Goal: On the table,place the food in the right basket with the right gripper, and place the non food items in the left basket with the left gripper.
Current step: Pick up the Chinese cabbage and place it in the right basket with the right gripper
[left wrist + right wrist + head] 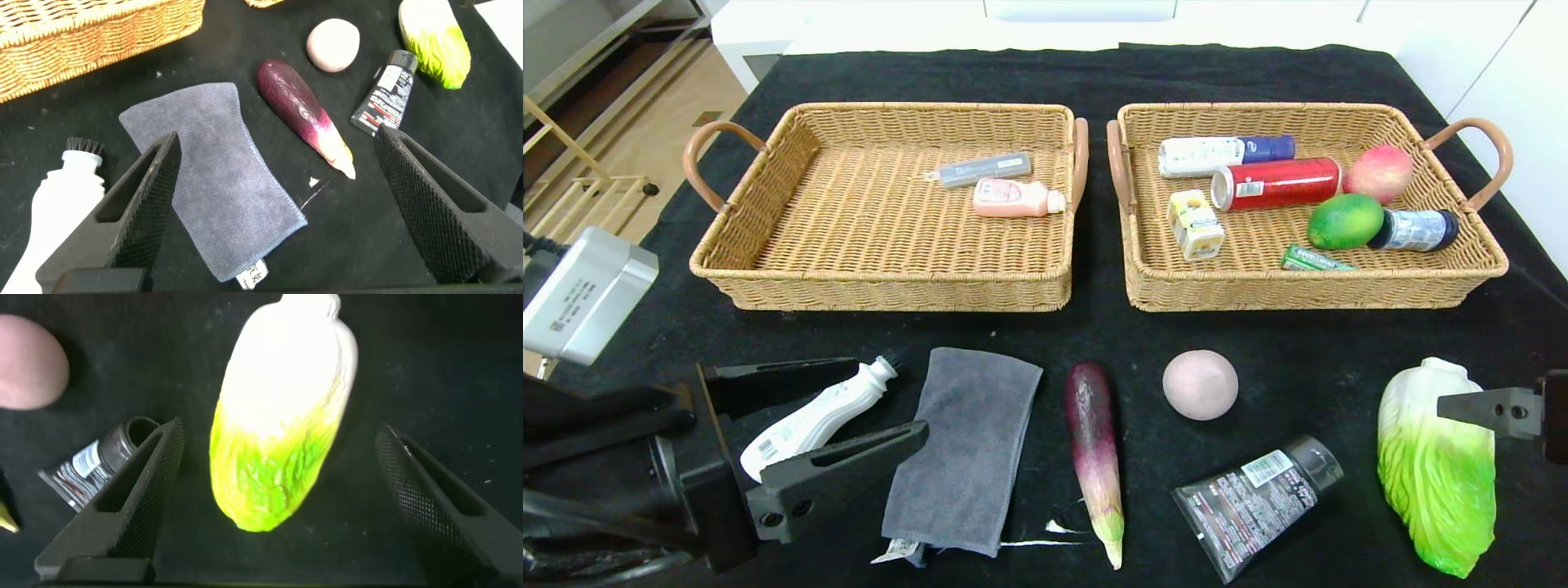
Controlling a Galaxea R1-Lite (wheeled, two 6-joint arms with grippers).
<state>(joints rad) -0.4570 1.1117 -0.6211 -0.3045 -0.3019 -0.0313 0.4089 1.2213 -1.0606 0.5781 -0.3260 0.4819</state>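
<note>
Left tool [849, 408]: released, lower left of frame, jaws above table near white bottle [817, 418].
Right tool [278, 498]: released, lower right, over cabbage [1437, 461] on table [1298, 343].

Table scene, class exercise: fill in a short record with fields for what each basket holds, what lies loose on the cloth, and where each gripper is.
left basket: grey stick, pink bottle
right basket: bottles, red can, carton, peach, green fruit
loose on cloth: white bottle, grey towel, eggplant, pink ball, black tube, cabbage
left gripper: open, near the white bottle
right gripper: open, over the cabbage
</note>
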